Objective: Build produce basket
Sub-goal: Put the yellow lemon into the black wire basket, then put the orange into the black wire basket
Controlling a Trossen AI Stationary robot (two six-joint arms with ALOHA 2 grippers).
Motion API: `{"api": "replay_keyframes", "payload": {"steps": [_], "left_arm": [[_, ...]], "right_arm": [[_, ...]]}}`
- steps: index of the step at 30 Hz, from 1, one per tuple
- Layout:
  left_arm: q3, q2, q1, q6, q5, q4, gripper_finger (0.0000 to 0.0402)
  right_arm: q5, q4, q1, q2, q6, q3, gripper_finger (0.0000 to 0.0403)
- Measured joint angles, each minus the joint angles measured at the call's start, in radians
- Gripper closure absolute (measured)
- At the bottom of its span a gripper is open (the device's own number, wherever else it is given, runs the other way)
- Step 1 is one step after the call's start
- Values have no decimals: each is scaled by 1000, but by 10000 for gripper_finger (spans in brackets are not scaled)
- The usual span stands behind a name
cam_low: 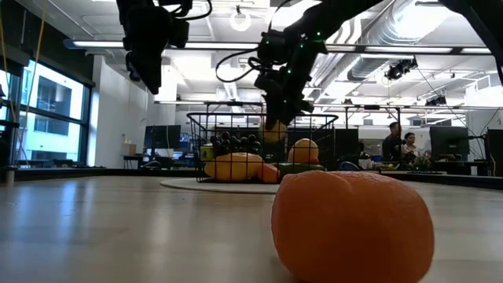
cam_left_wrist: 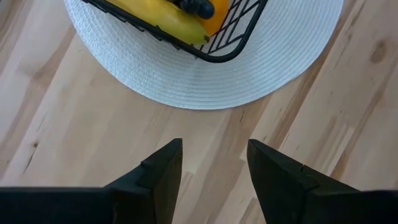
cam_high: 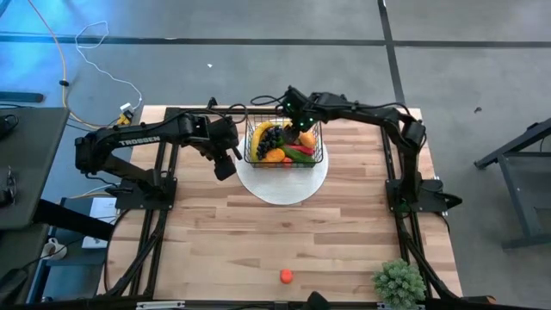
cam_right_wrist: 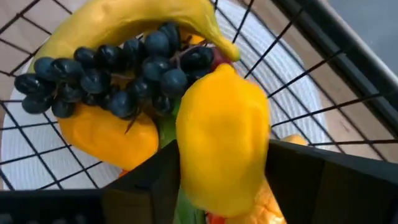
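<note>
The black wire basket [cam_high: 284, 142] stands on a flat white round disc [cam_high: 282, 176] at the table's far middle. It holds a banana [cam_right_wrist: 137, 18], dark grapes [cam_right_wrist: 112, 74], an orange-yellow fruit [cam_right_wrist: 109, 137] and red and green pieces. My right gripper [cam_high: 297, 129] reaches into the basket from above, opening around a yellow lemon-like fruit [cam_right_wrist: 224, 137]. My left gripper [cam_left_wrist: 214, 168] hangs open above the bare wood just left of the disc, touching nothing. A small orange fruit [cam_high: 286, 275] lies alone near the table's near edge, and fills the front of the low view [cam_low: 352, 224]. My right gripper has the yellow fruit [cam_right_wrist: 217, 162] between its two fingers [cam_right_wrist: 155, 180], one on each flank. It comes from above, slanting down into the basket. The fruit points out past the fingertips, over the grapes and the other produce; whether it rests on them I cannot tell.
A spiky green potted plant [cam_high: 399, 282] stands at the table's near right corner. The arms' dark frames run along the table's left and right sides. Bare wood [cam_high: 284, 232] lies between the disc and the lone orange fruit. People sit in the room beyond [cam_low: 397, 141].
</note>
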Motion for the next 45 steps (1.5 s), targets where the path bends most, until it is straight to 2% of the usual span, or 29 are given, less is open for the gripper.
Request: {"api": "replay_keyframes", "payload": {"steps": [5,8,13,18,22,32,39,45], "left_arm": [[0,0,0,10,-9,-5,219],[0,0,0,16,-14,-24,204],[0,0,0,-1,-32,-51,175],[0,0,-19,-1,31,-35,168],[0,0,-90,-28,42,52,169],[0,0,-339,-91,19,366,172],[2,13,-490,-76,-81,555,172],[1,54,-589,-54,-186,635,172]], "right_arm": [[23,-1,7,0,12,0,161],[17,-20,-1,0,33,0,146],[21,-79,-8,-13,88,0,143],[78,-84,6,-91,90,0,148],[121,-88,12,-158,124,0,149],[131,-125,23,-264,235,0,149],[159,-135,48,-312,318,0,149],[168,-122,83,-357,368,0,149]]}}
